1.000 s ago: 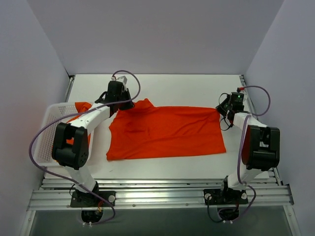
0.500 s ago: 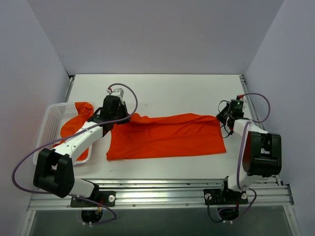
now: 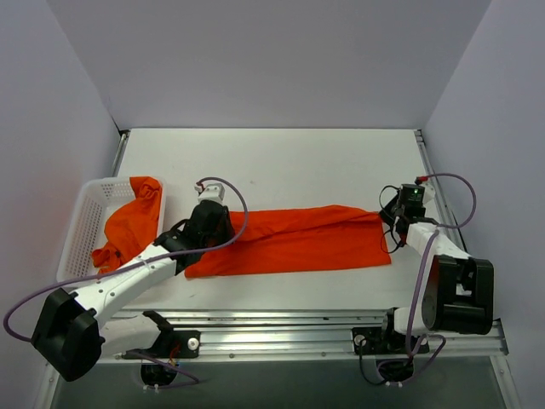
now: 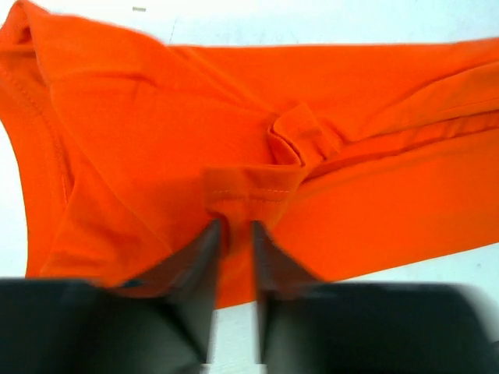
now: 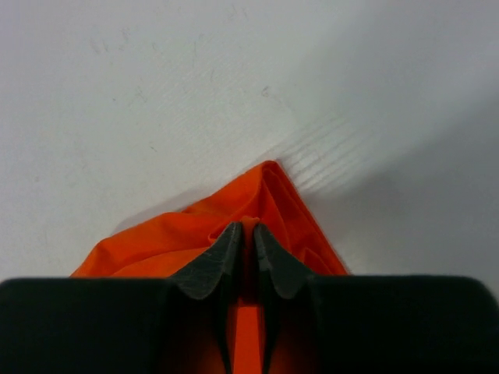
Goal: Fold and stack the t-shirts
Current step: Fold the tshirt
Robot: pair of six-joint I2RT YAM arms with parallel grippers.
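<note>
**Draw both corners down level**

My left hand (image 4: pixel 234 227) is letting go of the hem of the t-shirt (image 3: pixel 298 240), my right hand (image 5: pixel 245 230) on its corner. It lies half-folded on the bench (image 3: pixel 289 162). I'd pull both evenly nearward, fabric taut, so edges meet.

A white perforated basket (image 3: pixel 78 228) is being borne at the left edge of the white surface (image 3: pixel 298 158), which is being enclosed by pale walls (image 3: pixel 272 60)

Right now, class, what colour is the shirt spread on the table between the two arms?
The shirt is plain orange-red; best seen in the top external view.
</note>
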